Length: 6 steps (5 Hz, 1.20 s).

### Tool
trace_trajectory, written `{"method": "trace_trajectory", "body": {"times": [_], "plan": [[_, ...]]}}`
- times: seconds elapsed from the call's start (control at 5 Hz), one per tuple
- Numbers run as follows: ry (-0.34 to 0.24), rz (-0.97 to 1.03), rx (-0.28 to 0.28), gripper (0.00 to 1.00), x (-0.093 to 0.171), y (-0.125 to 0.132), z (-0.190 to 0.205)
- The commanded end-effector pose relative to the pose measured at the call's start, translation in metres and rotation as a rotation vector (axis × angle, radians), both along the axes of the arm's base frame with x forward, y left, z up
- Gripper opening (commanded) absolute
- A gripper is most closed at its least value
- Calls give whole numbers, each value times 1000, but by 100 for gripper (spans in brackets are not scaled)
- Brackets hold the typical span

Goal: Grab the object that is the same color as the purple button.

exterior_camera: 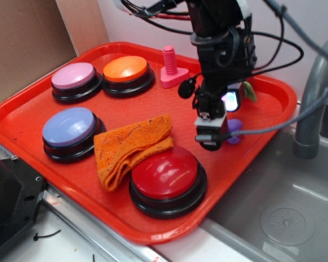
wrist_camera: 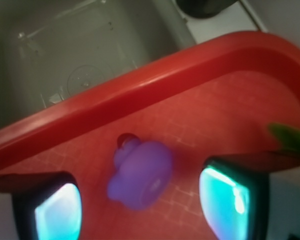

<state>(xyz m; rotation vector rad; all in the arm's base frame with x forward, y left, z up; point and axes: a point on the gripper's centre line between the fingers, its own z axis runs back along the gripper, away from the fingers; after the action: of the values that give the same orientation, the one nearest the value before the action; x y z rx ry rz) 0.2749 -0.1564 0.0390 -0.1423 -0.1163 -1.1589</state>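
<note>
On the tray (exterior_camera: 22, 131), the purple button (exterior_camera: 69, 126) is seen at the left and the matching purple toy (wrist_camera: 140, 172) at the right, near the rim beside the sink (exterior_camera: 284, 213). The gripper (wrist_camera: 140, 200) is held wide open over the toy, which lies on the tray floor between the 2 fingers (wrist_camera: 57, 210), touched by neither. The approach is judged nearly done; the closing and the lift are left.

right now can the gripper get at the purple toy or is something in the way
Probably yes. In the wrist view the purple toy lies on the bare tray between the open gripper's fingers, with nothing over it.
</note>
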Motion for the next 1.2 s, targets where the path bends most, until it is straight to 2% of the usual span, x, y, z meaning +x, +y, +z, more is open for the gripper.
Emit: {"method": "trace_trajectory", "body": {"times": [0.0, 0.2, 0.4, 0.6, 0.8, 1.0], "plan": [[-15, -5, -14, 85, -8, -18, -6], [-23, 25, -30, 0, -6, -14, -5], [-41, 88, -21, 0, -2, -9, 3], [33, 241, 45, 0, 13, 10, 40], [-28, 494, 88, 0, 18, 39, 88], [6, 742, 107, 0, 16, 75, 124]]}}
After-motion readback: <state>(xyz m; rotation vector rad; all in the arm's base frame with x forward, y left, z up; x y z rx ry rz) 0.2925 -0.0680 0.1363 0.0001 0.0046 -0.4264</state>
